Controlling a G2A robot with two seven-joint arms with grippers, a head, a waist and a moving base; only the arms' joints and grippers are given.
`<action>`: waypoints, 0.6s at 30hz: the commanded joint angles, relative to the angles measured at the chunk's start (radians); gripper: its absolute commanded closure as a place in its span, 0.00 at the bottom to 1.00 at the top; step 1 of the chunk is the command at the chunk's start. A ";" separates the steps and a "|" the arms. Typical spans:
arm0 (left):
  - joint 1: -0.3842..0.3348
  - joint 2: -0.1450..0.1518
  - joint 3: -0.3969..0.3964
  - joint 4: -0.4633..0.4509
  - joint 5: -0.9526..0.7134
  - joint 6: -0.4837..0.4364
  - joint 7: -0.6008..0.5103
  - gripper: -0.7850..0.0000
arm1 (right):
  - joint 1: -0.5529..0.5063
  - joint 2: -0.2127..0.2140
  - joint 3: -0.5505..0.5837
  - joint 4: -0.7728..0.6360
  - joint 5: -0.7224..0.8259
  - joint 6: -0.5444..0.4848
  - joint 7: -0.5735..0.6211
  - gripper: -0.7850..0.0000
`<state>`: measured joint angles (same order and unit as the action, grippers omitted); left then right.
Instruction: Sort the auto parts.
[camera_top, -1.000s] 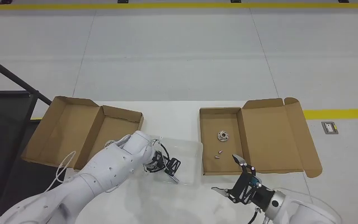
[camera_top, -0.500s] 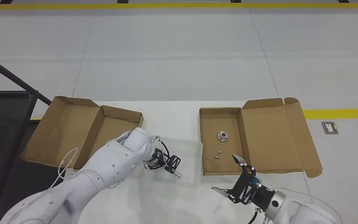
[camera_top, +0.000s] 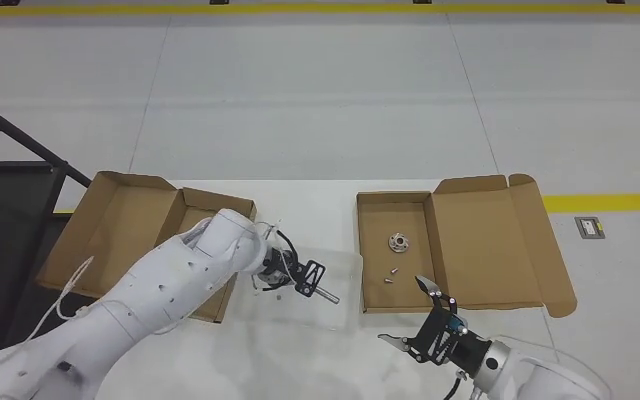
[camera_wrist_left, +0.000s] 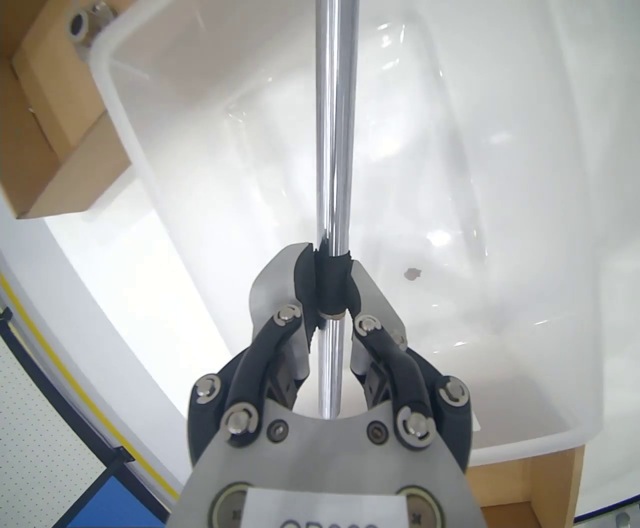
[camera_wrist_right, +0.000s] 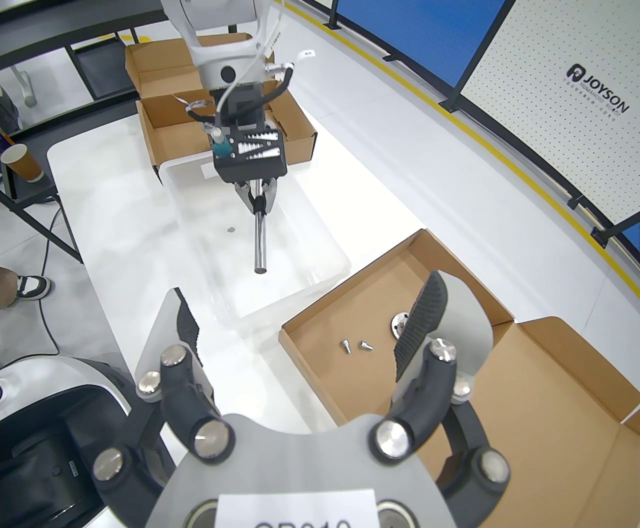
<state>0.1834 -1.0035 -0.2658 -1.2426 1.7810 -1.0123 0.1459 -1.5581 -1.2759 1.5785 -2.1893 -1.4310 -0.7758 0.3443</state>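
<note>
**A:** From the top view, where's the steel rod (camera_top: 326, 294)?

**B:** In the left gripper (camera_top: 309, 282), clamped at one end. It's over the clear bin (camera_top: 346, 262), with its free end pointing toward the right box (camera_top: 480, 250). The bin sits on the table (camera_top: 300, 205) between that box and the left box (camera_top: 130, 235).

**A:** And the right gripper (camera_top: 405, 311)?

**B:** Spread wide and holding nothing, near the table's front edge just before the right box. A round disc (camera_top: 398, 241) and two small screws (camera_top: 391, 275) lie in that box.

**A:** Left wrist view?

**B:** The left gripper (camera_wrist_left: 327, 272) pinches the rod (camera_wrist_left: 335, 125) between its black pads. The rod runs out over the bin's floor (camera_wrist_left: 500, 175), where a small dark speck (camera_wrist_left: 412, 273) lies. A corner of the left box (camera_wrist_left: 55, 165) is beside the bin's rim.

**A:** Right wrist view?

**B:** The right gripper (camera_wrist_right: 307, 300) has its fingers (camera_wrist_right: 430, 310) far apart. Beyond them the left gripper (camera_wrist_right: 257, 200) holds the rod (camera_wrist_right: 260, 240) slanting down over the bin (camera_wrist_right: 327, 257). I can't tell if its tip touches. The screws (camera_wrist_right: 354, 345) and the disc (camera_wrist_right: 400, 320) lie in the right box (camera_wrist_right: 350, 390).
</note>
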 joint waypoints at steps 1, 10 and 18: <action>0.026 0.049 -0.047 -0.094 -0.015 0.000 -0.037 1.00 | 0.000 0.000 0.000 0.000 0.000 0.000 0.000 0.00; 0.287 0.267 -0.381 -0.460 -0.112 0.123 -0.150 1.00 | 0.000 0.000 0.000 0.000 0.000 0.000 0.000 0.00; 0.583 0.397 -0.686 -0.552 -0.170 0.291 -0.104 1.00 | 0.000 0.000 0.000 0.000 0.000 0.000 0.000 0.00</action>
<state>0.7255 -0.6190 -0.9141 -1.7875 1.6121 -0.7287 0.0416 -1.5581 -1.2759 1.5785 -2.1893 -1.4310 -0.7758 0.3443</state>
